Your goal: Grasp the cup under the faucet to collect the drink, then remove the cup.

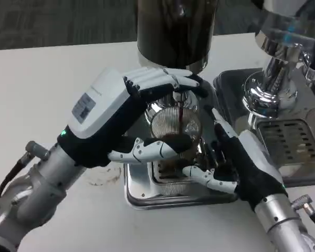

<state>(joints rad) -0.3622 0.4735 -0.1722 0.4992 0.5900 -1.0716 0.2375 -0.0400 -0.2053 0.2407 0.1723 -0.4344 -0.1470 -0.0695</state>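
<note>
A clear cup (pixel 174 157) stands on the chrome drip tray (pixel 142 195) under the faucet (pixel 179 98) of a dispenser with a dark tank (pixel 176 29). A thin dark stream (pixel 181 114) runs from the faucet into the cup, which holds some dark liquid. My right hand (pixel 236 163) is open beside the cup at the right, thumb in front and fingers behind it. My left hand (pixel 121 113) reaches in from the left, its fingers pressing on top of the faucet lever (pixel 173 83) and its thumb stretched out by the cup's left side.
A second chrome dispenser (pixel 275 79) with its own slotted drip tray (pixel 291 142) stands at the right, close behind my right hand. White table (pixel 47 79) lies open to the left and along the front.
</note>
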